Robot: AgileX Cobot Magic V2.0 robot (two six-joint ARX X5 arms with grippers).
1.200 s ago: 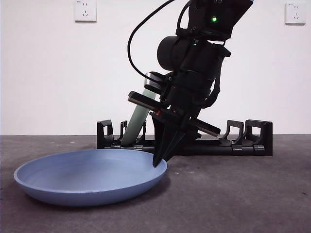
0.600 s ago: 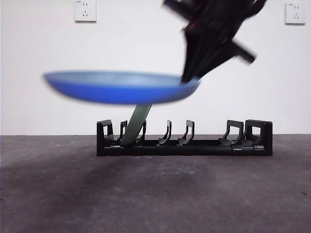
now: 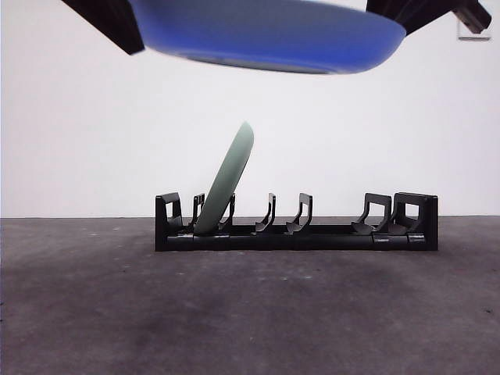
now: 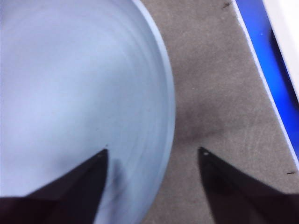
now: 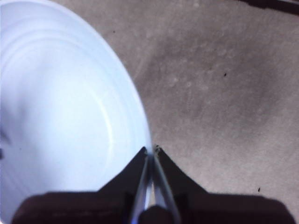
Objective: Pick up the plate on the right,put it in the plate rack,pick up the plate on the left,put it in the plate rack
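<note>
blue plate (image 3: pixel 269 35) held flat, face up, right gripper (image 5: pixel 152 151) jaws pinching its rim, left gripper (image 4: pixel 152 154) jaws spread

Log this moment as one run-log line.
right gripper: shut on blue plate, raised | left gripper: open beside it | green plate: in plate rack

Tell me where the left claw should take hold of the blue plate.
Probably the thin rim of the blue plate, edge-on, away from where the right claw is shut on it. The plate is wide and shallow; only its rim fits the open left claw.
</note>
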